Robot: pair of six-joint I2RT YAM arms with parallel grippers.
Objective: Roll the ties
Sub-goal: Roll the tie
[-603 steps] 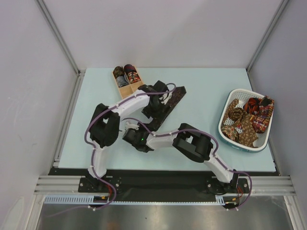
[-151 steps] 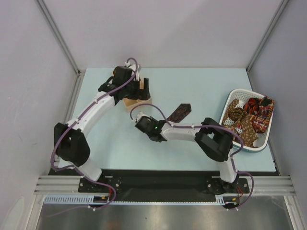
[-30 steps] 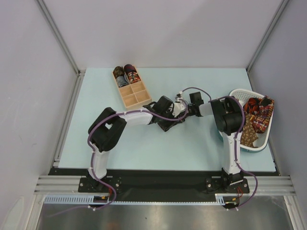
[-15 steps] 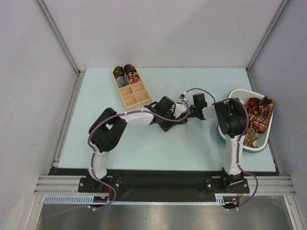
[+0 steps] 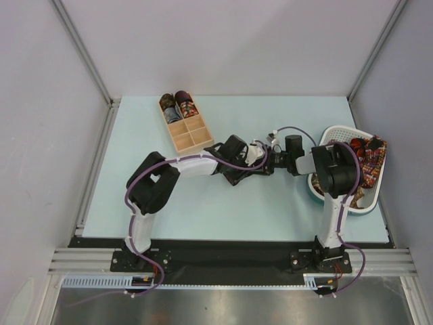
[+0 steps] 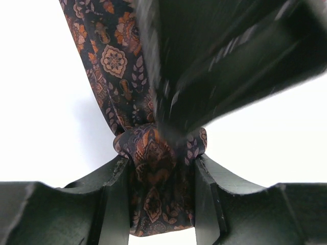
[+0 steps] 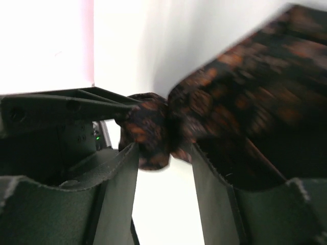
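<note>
A dark tie with an orange paisley pattern [image 6: 115, 61] is bunched into a small roll. My left gripper [image 6: 161, 171] is shut on that roll [image 6: 153, 153], and the loose tail runs up and to the left. My right gripper [image 7: 163, 148] is open and drawing away from the roll [image 7: 148, 135], and the wide part of the tie [image 7: 245, 92] spreads to the upper right, blurred. In the top view the left gripper [image 5: 253, 163] and the right gripper [image 5: 269, 160] meet tip to tip at mid-table and hide the tie.
A wooden compartment box [image 5: 191, 137] at the back left holds four rolled ties [image 5: 177, 103] in its far cells. A white basket [image 5: 325, 133] at the right edge holds several loose ties [image 5: 369, 162]. The right arm's elbow stands in front of the basket.
Over the last second the right arm's wrist has drawn to the right, toward the basket. The left gripper has stayed in place at mid-table.
</note>
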